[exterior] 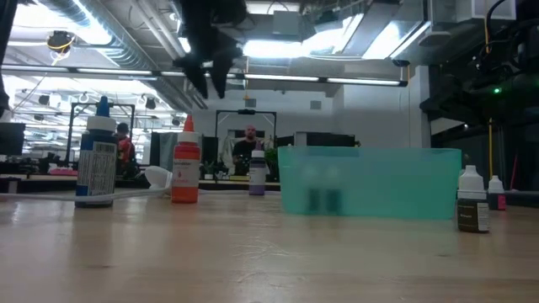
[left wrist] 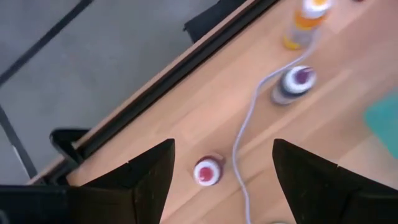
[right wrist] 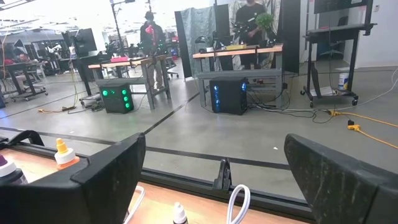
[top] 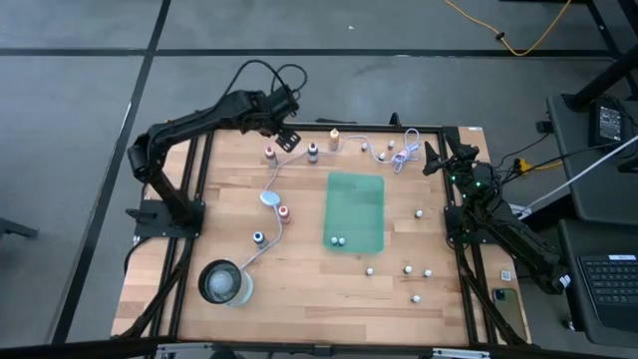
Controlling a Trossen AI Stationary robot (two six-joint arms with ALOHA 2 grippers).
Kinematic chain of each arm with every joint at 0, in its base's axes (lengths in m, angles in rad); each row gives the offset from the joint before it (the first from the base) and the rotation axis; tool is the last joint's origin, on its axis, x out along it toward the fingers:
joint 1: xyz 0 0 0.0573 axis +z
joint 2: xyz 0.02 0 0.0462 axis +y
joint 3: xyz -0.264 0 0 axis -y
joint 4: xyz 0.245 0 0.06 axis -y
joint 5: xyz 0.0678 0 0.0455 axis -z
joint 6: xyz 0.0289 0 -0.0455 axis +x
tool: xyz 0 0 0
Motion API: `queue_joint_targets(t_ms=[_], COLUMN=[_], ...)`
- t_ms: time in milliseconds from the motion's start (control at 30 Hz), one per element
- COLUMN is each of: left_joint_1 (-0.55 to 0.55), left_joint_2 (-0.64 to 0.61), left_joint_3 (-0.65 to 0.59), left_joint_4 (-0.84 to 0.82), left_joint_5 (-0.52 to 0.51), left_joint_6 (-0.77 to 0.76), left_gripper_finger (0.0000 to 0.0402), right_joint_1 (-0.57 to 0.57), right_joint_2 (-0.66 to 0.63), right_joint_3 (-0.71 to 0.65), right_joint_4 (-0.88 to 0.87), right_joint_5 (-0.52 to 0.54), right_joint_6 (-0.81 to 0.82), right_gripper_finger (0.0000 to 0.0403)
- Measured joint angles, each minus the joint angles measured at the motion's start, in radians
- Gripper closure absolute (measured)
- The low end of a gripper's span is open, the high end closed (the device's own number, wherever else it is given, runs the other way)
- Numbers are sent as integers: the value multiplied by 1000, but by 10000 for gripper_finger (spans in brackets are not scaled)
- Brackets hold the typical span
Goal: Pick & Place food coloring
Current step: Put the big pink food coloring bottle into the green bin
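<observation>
The left gripper (top: 289,137) hovers, fingers (left wrist: 146,177) spread and empty, over the bench's (top: 299,289) far edge, well above a red bottle (left wrist: 208,170) (a white cable (left wrist: 249,124) runs beside it). More bottles (top: 312,151) stand along that edge. The right gripper (top: 431,160) waits open at the far right corner.
</observation>
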Motion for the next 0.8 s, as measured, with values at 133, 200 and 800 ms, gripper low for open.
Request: queue_joint_targets(t_ms=[133, 200, 800], left_joint_1=[19, 28, 74], left_joint_2=[-37, -40, -32], left_joint_3=[-83, -112, -356], left_joint_4=[84, 119, 240], left_joint_5=[5, 18, 67], left_joint_6=[0, -10, -138], left_gripper_finger=[139, 140, 143], right_joint_1=[0, 0, 0], right_joint_2=[0, 0, 0], right_joint_3=[0, 0, 0], right_joint_4=[0, 0, 0], right_joint_5=[0, 0, 0], right_joint_6=[0, 0, 0], right_gripper_finger=[19, 19, 19])
